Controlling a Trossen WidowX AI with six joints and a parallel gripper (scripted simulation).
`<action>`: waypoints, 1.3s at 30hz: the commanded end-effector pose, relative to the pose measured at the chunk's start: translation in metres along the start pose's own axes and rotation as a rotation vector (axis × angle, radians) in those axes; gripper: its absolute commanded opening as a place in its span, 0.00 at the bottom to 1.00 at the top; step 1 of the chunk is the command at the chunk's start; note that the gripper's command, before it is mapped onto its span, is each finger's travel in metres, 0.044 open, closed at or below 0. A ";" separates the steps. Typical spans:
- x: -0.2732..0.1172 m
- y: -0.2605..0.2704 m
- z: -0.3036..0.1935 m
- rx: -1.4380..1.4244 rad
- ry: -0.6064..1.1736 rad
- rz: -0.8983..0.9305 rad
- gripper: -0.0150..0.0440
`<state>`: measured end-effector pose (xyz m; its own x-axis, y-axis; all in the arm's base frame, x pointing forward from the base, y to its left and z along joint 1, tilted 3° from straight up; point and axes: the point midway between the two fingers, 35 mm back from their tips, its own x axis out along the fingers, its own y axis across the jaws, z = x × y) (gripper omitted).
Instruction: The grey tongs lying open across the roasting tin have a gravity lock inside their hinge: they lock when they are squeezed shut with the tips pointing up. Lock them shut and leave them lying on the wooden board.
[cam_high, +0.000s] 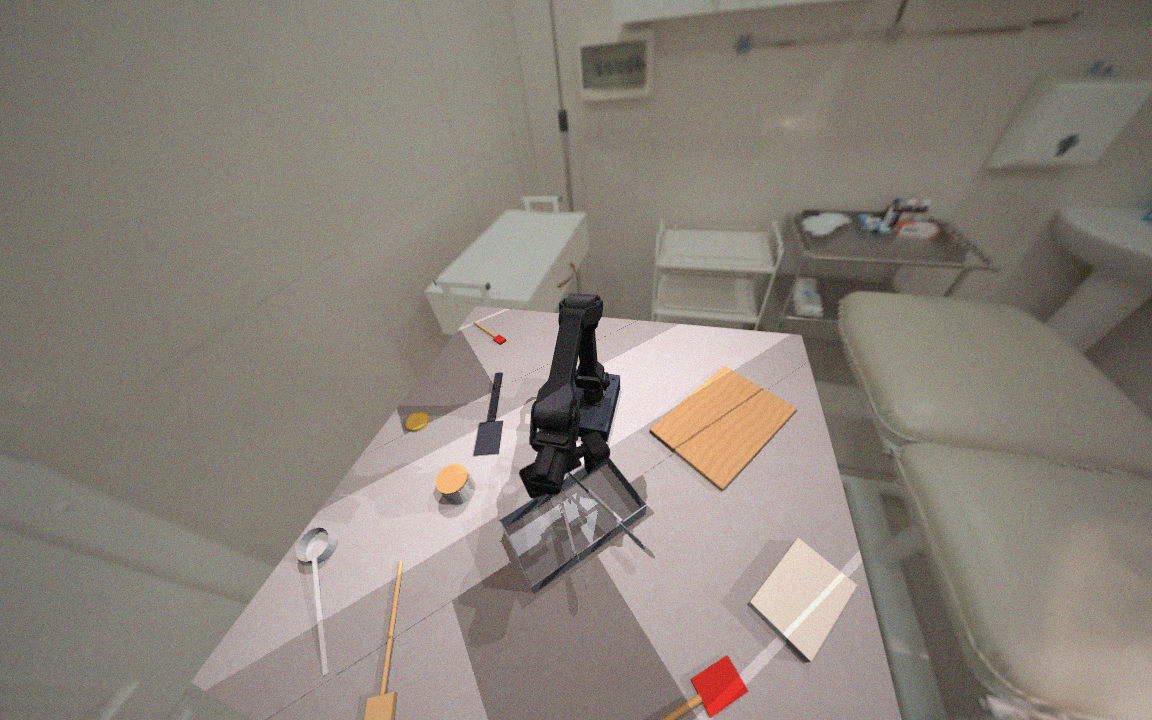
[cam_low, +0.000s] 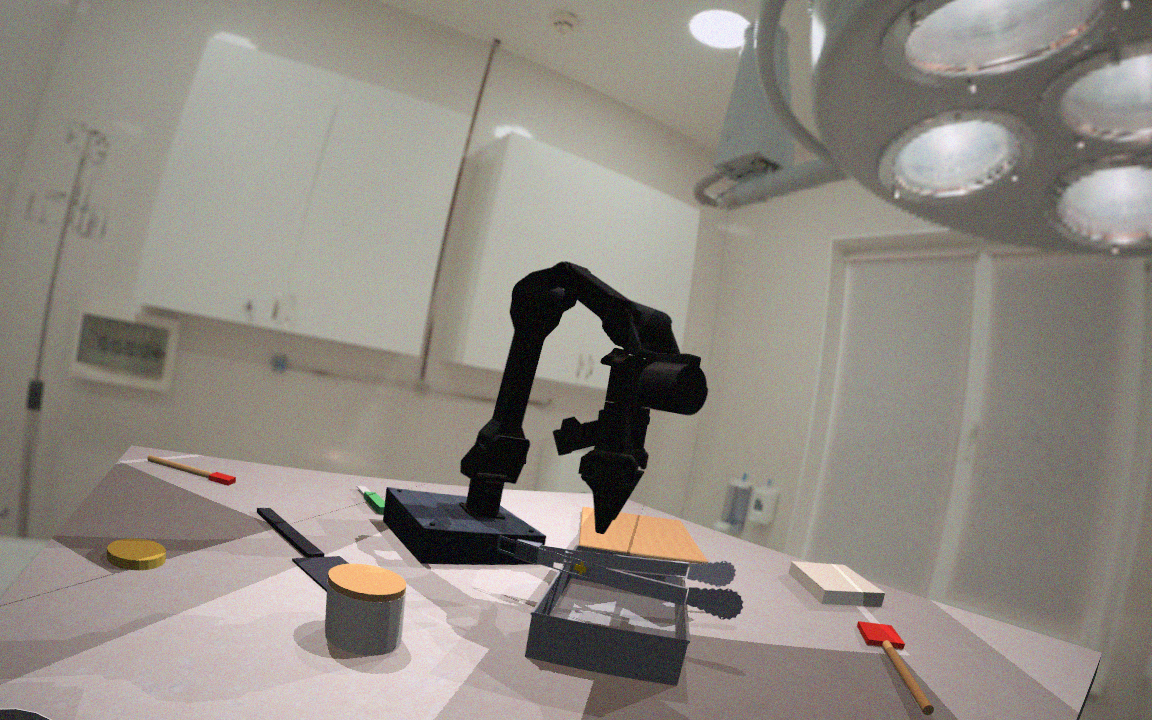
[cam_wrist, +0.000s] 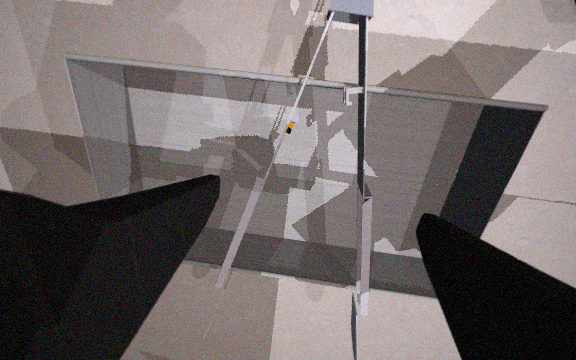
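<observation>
The grey tongs (cam_high: 630, 534) (cam_low: 717, 601) (cam_wrist: 366, 240) lie open across the roasting tin (cam_low: 607, 649) (cam_wrist: 490, 150). Their hinge end is towards the robot base, and their serrated tips stick out past the opposite rim. My gripper (cam_high: 571, 477) (cam_wrist: 318, 203) is open and empty, pointing down above the tin. In the wrist view both tong arms pass between the fingertips, with the hinge at the top edge. The arm partly hides the hinge end in the top view. The wooden board (cam_high: 722, 424) (cam_low: 666, 539) lies apart from the tin, with nothing on it.
A grey canister (cam_low: 365, 619) with an orange lid stands beside the tin. A black spatula (cam_high: 488, 437), a yellow disc (cam_high: 416, 421) and a ladle (cam_high: 316, 543) lie further out. A cream block (cam_high: 802, 598) (cam_low: 836, 583) and a red-headed tool (cam_high: 719, 686) lie on the other side.
</observation>
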<state>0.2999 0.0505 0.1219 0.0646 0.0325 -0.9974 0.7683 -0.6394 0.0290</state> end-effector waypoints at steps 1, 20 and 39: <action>0.006 0.000 0.000 -0.005 0.001 -0.004 1.00; 0.037 0.002 -0.003 -0.005 0.001 -0.004 1.00; 0.069 0.002 -0.002 -0.005 0.001 -0.004 1.00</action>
<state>0.3083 0.0527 0.0612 0.0675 0.0334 -0.9972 0.7691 -0.6384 0.0306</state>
